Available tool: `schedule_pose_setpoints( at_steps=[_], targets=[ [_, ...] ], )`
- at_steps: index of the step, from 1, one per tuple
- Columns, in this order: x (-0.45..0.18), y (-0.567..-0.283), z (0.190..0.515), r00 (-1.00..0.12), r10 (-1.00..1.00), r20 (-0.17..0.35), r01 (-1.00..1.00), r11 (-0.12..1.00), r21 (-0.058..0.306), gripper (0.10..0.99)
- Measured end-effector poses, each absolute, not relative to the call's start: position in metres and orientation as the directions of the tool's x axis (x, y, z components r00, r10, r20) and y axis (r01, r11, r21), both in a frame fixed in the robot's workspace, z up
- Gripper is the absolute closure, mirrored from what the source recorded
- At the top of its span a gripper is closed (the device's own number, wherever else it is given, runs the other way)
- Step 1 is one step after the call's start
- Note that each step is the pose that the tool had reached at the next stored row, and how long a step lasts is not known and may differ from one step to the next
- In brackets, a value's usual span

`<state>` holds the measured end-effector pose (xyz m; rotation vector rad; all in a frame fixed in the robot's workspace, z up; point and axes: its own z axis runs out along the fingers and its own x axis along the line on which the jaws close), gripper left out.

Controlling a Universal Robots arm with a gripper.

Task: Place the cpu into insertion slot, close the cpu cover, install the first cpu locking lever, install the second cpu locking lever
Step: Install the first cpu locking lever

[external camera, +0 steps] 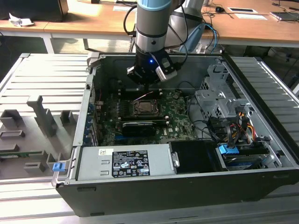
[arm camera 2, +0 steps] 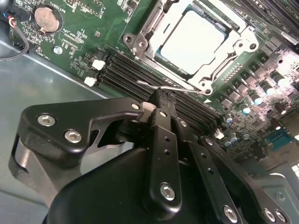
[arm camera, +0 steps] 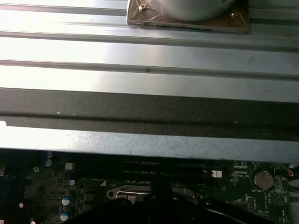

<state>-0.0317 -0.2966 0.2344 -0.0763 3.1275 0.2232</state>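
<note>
In the second wrist view the black two-fingered gripper (arm camera 2: 160, 97) is seen with its fingers drawn together, no gap showing at the tips. A thin silver wire locking lever (arm camera 2: 175, 87) lies right at those tips. It is not pinched; whether it is touched cannot be made out, as the meeting point is covered by the fingers themselves.

Just beyond the fingertips the small square silver-faced cpu (arm camera 2: 194, 39) is seated flat, face up, in the square silver-rimmed insertion slot (arm camera 2: 133, 42). The thin silver-grey metal cpu cover (arm camera 2: 219, 65) is laid down around it. The chip's face is washed out by glare, and the far part of the socket is cut off. The lever's long axis runs across the fingertips, by the socket edge nearest them and at a slant to the long black memory slots (arm camera 2: 126, 70), which pass under the tips.

In the first wrist view only a strip of the cover (arm camera: 126, 193) is seen, the rest being hidden behind the dark gripper body.

In the exterior view the gripper (external camera: 145, 83) is held just above the socket inside the open black computer case (external camera: 140, 196). The lever shows there as a thin silver line.
</note>
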Motion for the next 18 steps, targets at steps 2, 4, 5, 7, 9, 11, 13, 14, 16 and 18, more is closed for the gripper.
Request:
schedule_pose_setpoints(
  at_steps=[2, 4, 5, 7, 9, 11, 13, 14, 16, 18],
  targets=[
    [-0.0318, -0.2966, 0.2337, -0.999, -0.048, -0.009, -0.048, 0.988, 0.144, 0.980],
    [-0.0317, -0.2966, 0.2330, -0.999, -0.045, -0.009, -0.046, 0.987, 0.157, 0.980],
    [-0.0317, -0.2967, 0.2325, -0.999, -0.043, -0.010, -0.044, 0.986, 0.163, 0.980],
    [-0.0317, -0.2969, 0.2312, -0.999, -0.040, -0.010, -0.041, 0.983, 0.178, 0.980],
    [-0.0317, -0.2975, 0.2296, -0.999, -0.040, -0.010, -0.041, 0.983, 0.179, 0.980],
    [-0.0318, -0.2986, 0.2291, -0.999, -0.042, -0.010, -0.043, 0.983, 0.178, 0.980],
    [-0.0317, -0.2991, 0.2292, -0.999, -0.048, -0.010, -0.049, 0.984, 0.170, 0.980],
    [-0.0317, -0.2992, 0.2292, -0.999, -0.048, -0.010, -0.049, 0.984, 0.169, 0.980],
    [-0.0317, -0.2994, 0.2292, -0.999, -0.048, -0.010, -0.049, 0.985, 0.168, 0.980],
    [-0.0317, -0.2995, 0.2292, -0.999, -0.048, -0.010, -0.049, 0.985, 0.168, 0.980]
  ],
)
